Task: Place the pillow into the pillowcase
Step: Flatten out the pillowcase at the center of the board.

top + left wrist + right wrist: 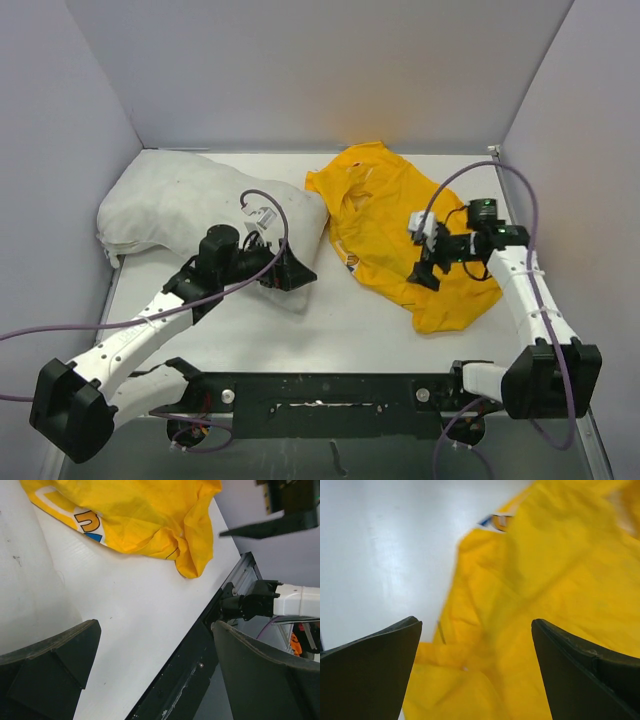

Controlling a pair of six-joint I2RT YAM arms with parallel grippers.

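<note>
From where I stand, nothing has gone in yet. The pillow (190, 215) lies plump and wrinkled at the far left of the table (350, 320), wholly outside the pillowcase (400, 230). That sits crumpled in a bright yellow heap to its right, with a scrap of its blue-and-white print showing. The two are just beside each other at the far side, though I can't tell whether they touch. The left gripper (290, 270) sits at the pillow's near right-hand end with its jaws spread wide and nothing between them. Its wrist view shows the pillow along the left, bare table and the yellow cloth beyond. The right gripper (428, 262) hangs over the middle of the pillowcase, also gaping wide and holding nothing (its wrist picture is blurred, so it may well be moving). I'd judge this to be the opening step, getting hold of the case so that its mouth can be presented to the pillow. Next, the right arm would need to find the open hem, which I can't make out among the folds. It should pinch a single layer there rather than both, while the left closes on a pillow corner to feed it across.
</note>
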